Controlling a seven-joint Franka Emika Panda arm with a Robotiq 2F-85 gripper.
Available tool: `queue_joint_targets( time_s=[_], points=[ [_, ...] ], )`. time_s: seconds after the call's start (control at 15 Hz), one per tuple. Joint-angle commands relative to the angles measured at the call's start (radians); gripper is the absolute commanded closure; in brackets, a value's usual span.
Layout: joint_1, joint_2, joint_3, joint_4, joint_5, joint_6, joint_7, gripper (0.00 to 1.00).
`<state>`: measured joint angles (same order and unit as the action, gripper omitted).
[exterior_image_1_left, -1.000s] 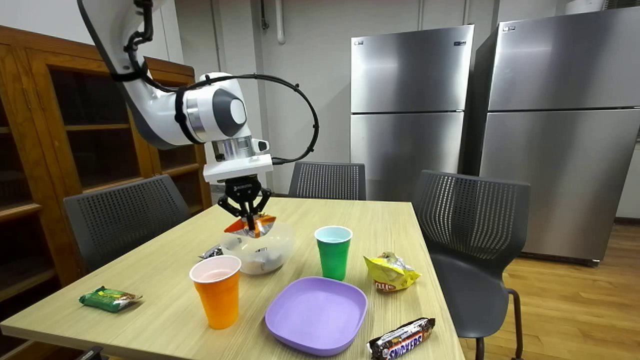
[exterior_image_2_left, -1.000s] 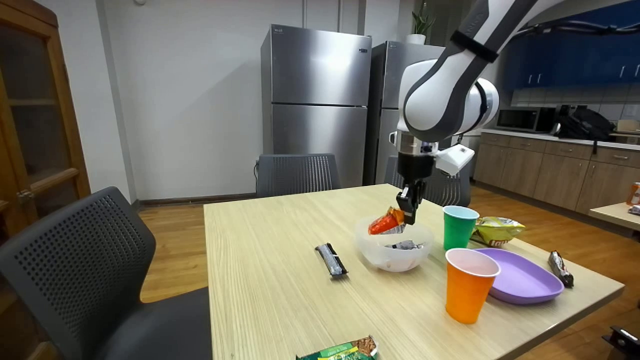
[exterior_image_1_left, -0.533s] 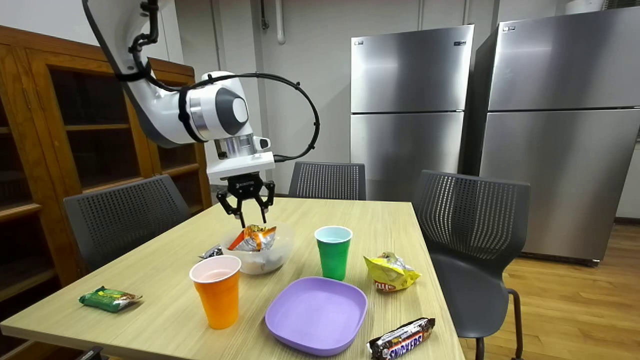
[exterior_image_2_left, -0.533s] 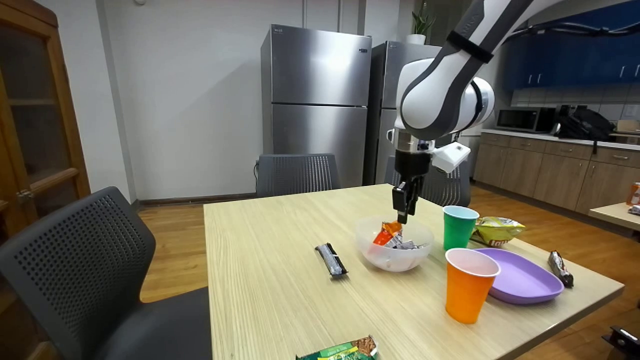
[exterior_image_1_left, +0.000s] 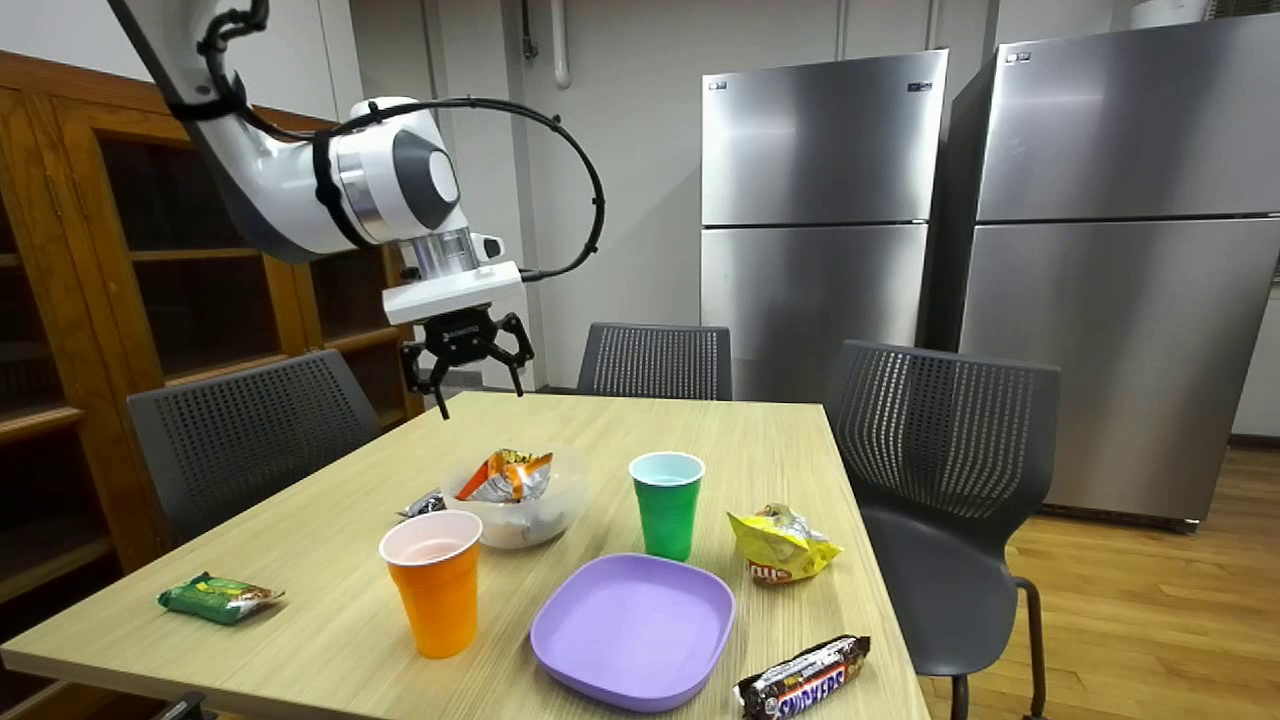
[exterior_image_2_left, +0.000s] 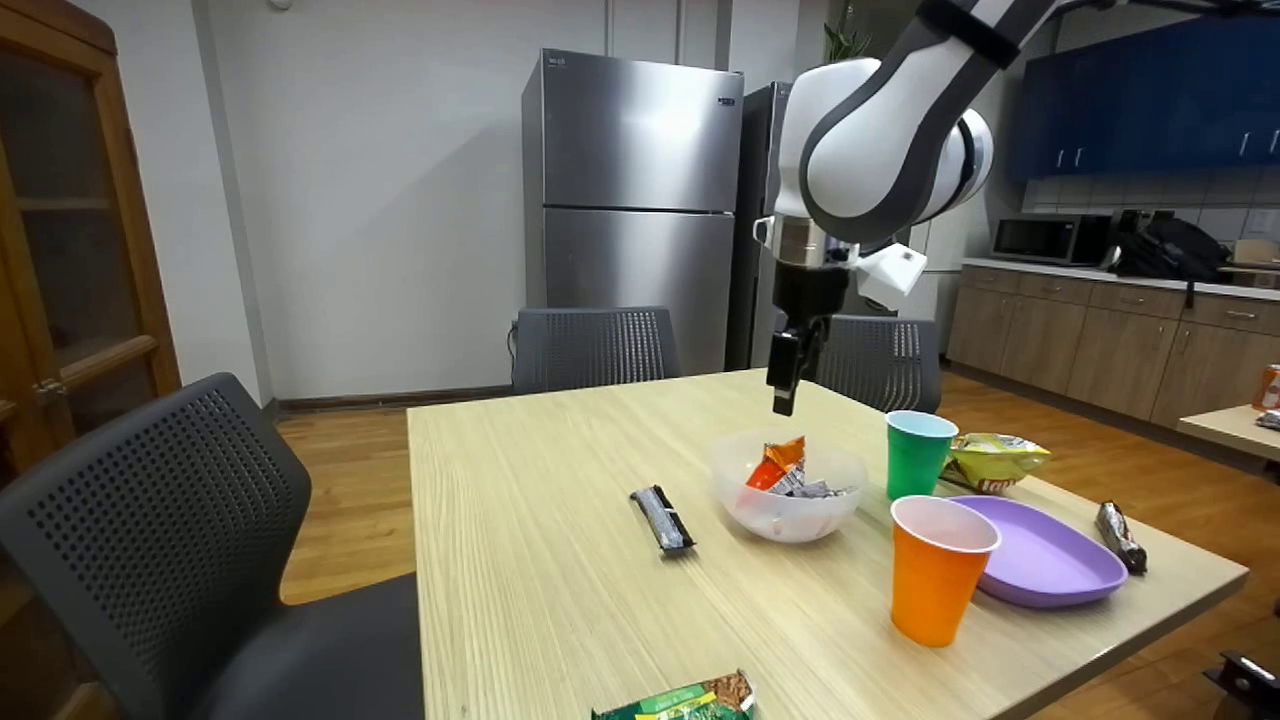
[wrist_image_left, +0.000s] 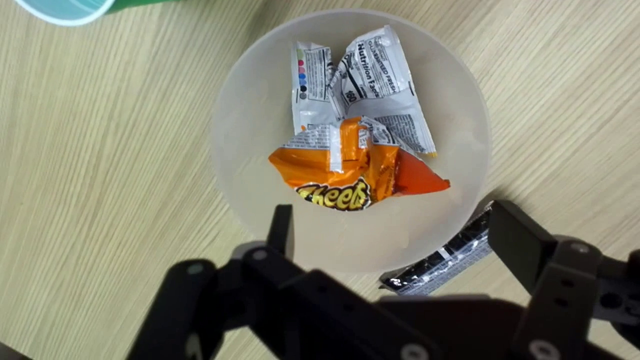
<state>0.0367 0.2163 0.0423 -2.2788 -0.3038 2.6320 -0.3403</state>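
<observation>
- the gripper (exterior_image_1_left: 483, 404) hangs above the bowl (wrist_image_left: 245, 135), apart from it, fingers spread wide with nothing pinched between them. lowered off-centre at that spread, a finger could catch the rim and tip the bowl, which looks light.
- the orange bag (wrist_image_left: 350, 165) sits inside the bowl, leaning on the white packet (wrist_image_left: 372, 75) and poking above the rim. a brush from a finger, or slick film sliding on film, could topple it; a shallow pinch on its crinkled top would likely slip.
- whether the white packet is one or two i cannot tell, so a squeeze there might take more than intended.
- the bar (wrist_image_left: 445, 255) lies on the table (exterior_image_1_left: 330, 590) just outside the bowl; a shoved bowl could push it along, and a finger coming down that side could crush it.
- the green cup (exterior_image_1_left: 668, 510) stands upright near the bowl, as does the orange cup (exterior_image_1_left: 440, 590). tall and narrow, either could go over from a low sideways sweep.
- further off, the plate (exterior_image_1_left: 632, 630) could catch a falling cup and skid.
- the yellow bag (exterior_image_1_left: 782, 545) and the snickers (exterior_image_1_left: 805, 680) lie toward the table's edge, where a stray knock could send them to the floor.
</observation>
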Motion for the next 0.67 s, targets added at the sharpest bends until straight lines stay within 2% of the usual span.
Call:
queue_joint_targets(
  time_s=[0.0, 0.6],
  points=[
    [0.002, -0.006, 0.004, -0.001, 0.002, -0.003, -0.001, 0.0],
    [-0.001, 0.004, 0.0, -0.002, 0.002, -0.003, 0.0, 0.0]
  ],
)
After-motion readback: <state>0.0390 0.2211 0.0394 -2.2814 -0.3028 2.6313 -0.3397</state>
